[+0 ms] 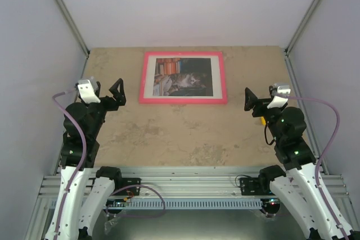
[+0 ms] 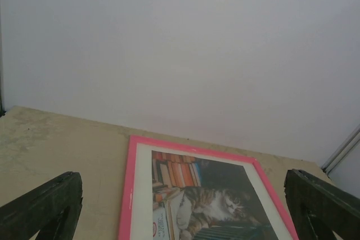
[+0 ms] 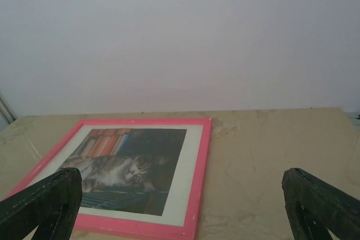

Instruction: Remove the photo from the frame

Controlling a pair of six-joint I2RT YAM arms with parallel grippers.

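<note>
A thin pink frame (image 1: 183, 101) lies flat, face up, at the far middle of the beige table. Inside it sits the photo (image 1: 183, 77) of a tabby cat among orange and blue books, with a white border. The left wrist view has the frame (image 2: 129, 195) and photo (image 2: 208, 200) low in the middle; the right wrist view has the frame (image 3: 198, 184) and photo (image 3: 126, 170) at lower left. My left gripper (image 1: 114, 93) hangs open, left of the frame and apart from it. My right gripper (image 1: 248, 100) hangs open to the frame's right, holding nothing.
Grey-white walls close in the table at the back and both sides, with metal corner posts (image 1: 66, 15). The arms' bases stand on an aluminium rail (image 1: 185, 178) at the near edge. The beige tabletop (image 1: 185, 133) stretches between the frame and the rail.
</note>
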